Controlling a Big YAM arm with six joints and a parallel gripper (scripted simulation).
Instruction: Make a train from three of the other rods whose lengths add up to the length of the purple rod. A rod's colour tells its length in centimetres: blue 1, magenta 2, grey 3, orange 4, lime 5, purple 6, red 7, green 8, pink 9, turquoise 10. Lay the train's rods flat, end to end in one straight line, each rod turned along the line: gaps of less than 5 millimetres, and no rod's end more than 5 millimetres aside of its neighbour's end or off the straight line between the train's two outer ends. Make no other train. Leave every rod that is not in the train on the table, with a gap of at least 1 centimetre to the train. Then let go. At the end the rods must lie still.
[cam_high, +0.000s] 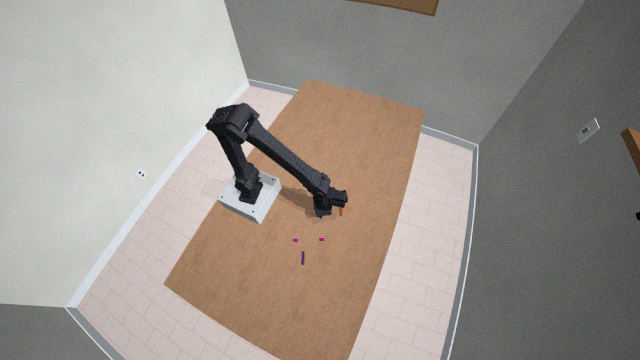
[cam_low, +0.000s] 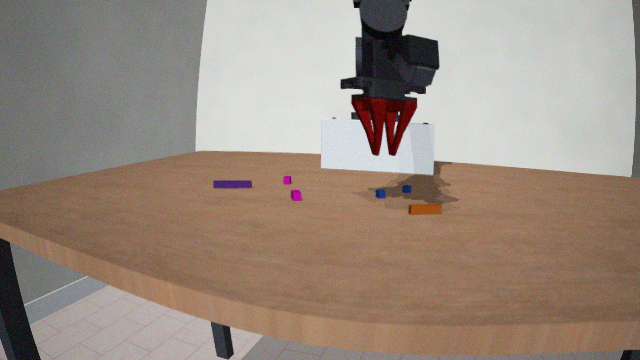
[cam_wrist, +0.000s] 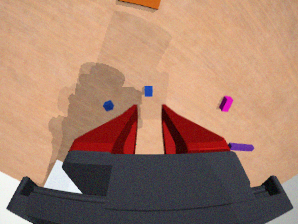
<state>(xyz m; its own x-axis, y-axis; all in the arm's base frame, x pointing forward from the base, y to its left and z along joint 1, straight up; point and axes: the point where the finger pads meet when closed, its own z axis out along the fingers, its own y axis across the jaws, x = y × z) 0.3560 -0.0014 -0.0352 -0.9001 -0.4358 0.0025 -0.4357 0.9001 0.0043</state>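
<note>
Task parts, as seen from the room: six rods, all lying on the wooden desk (cam_high: 360, 150) (cam_low: 250, 250) (cam_wrist: 200, 35). The purple rod (cam_high: 302, 258) (cam_low: 232, 184) (cam_wrist: 242, 147) is a slim, straight bar, the longest of the set. The orange rod (cam_high: 341, 212) (cam_low: 425, 209) (cam_wrist: 140, 4) is a shorter bar with flat faces. The outer magenta rod (cam_high: 321, 239) (cam_low: 296, 195) (cam_wrist: 226, 104) and the inner magenta rod (cam_high: 295, 240) (cam_low: 287, 180) are short blocks. The first blue rod (cam_high: 321, 217) (cam_low: 381, 194) (cam_wrist: 148, 91) and the second blue rod (cam_low: 406, 189) (cam_wrist: 108, 105) are the smallest, nearly cubes. All six lie apart from one another; no train is formed.

Position relative to the jaws: the jaws hang above the desk, tips downward, clear of every rod. Their red fingers (cam_low: 378, 117) stand a narrow gap apart, with nothing between them. In the wrist view, the first blue rod appears just beyond the gap and the second blue rod to the left of it. The orange rod lies farther out, cut by the upper edge of that view. The outer magenta rod and the purple rod lie off to the right.
</note>
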